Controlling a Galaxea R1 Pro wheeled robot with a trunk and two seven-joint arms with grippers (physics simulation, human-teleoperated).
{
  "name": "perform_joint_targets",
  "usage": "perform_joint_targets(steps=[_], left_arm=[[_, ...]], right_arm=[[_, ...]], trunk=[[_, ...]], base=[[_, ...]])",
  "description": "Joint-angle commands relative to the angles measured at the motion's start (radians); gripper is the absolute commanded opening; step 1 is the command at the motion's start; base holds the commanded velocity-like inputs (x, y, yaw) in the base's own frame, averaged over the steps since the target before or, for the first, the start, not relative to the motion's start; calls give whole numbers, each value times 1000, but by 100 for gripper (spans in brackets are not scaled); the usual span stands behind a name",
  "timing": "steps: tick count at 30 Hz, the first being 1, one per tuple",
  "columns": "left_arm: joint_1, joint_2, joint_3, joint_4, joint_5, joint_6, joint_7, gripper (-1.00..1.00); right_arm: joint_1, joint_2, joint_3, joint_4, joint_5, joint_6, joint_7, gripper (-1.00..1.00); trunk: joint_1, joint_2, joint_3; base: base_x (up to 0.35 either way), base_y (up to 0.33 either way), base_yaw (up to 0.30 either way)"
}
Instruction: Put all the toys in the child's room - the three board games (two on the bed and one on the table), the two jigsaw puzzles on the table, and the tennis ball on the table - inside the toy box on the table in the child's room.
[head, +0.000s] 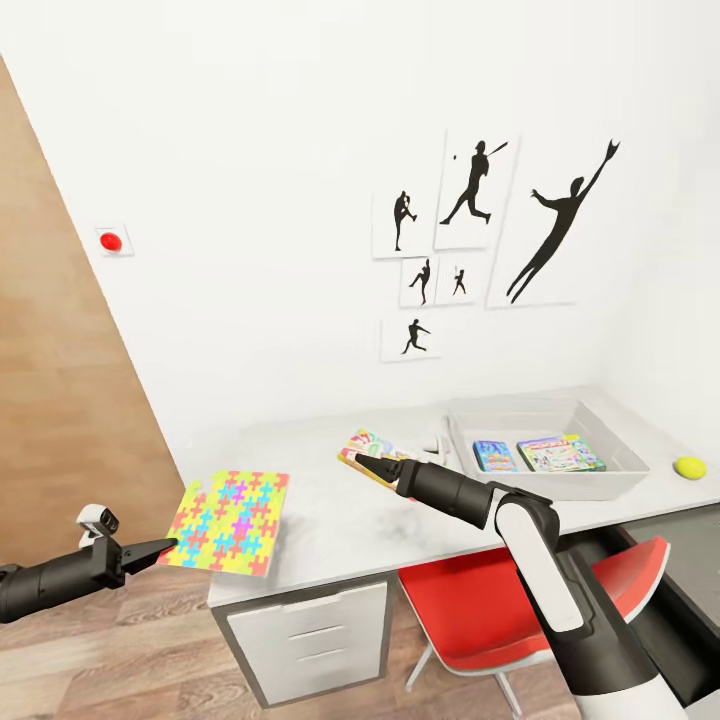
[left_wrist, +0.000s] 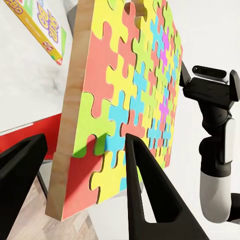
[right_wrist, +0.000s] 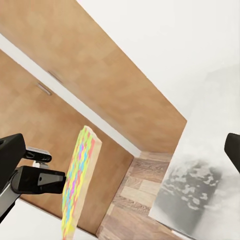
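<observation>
A child's bedroom: athlete silhouette pictures (head: 480, 230), toys, white desk (head: 400, 520).

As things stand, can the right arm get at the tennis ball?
Probably yes: its fingers are open and empty, and the ball sits in the open on the table, beside the toy box.

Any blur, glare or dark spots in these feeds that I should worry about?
Head view: even bright light, sharp, soft shadow under the table. Left wrist view: jigsaw puzzle crisp at close range, no glare. Right wrist view: mottled grey patch on the tabletop, puzzle seen edge-on and blurry.
</observation>
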Motion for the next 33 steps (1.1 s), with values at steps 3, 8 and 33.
perform_joint_targets(steps=[3, 8, 33], left_arm=[[-1, 0, 0, 0, -1, 11, -4, -100], [-1, 2, 0, -1, -1, 11, -4, -100], [-1, 1, -1, -4, 1, 11, -4, -100]], right_arm=[[-1, -2, -1, -2, 1, 5, 3, 100], [-1, -17, -53, -10, -1, 25, 4, 100], [49, -97, -388, -41, -93, 263, 184, 100]], trunk=[[1, -2, -2], [1, -2, -2], [1, -2, -2]], base=[[0, 0, -1], [0, 0, 0], [0, 0, -64]])
